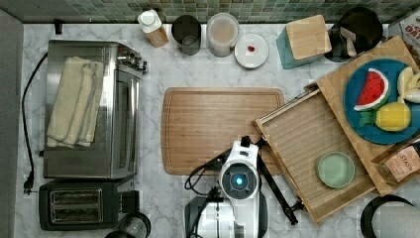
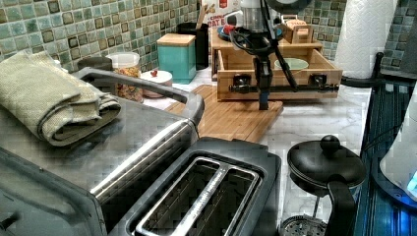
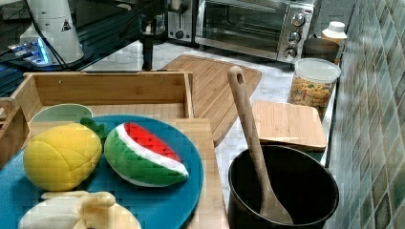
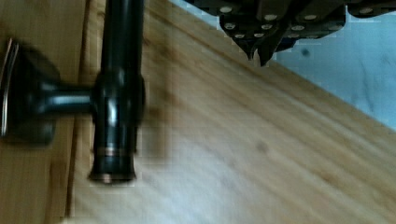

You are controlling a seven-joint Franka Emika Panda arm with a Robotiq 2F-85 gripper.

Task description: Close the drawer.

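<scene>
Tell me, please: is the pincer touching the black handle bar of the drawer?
Apart. In the wrist view, the pincer tips sit closed together, and bare cutting board separates them from the drawer's handle bar.

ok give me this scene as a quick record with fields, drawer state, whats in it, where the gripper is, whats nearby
drawer: pulled out, open
drawer contents: one green bowl
drawer handle: black bar across the front
gripper: just in front of the handle, above the cutting board, fingertips close together
top over drawer: blue plate with toy watermelon and other fruit
top view's left: toaster oven with folded towel on it
</scene>
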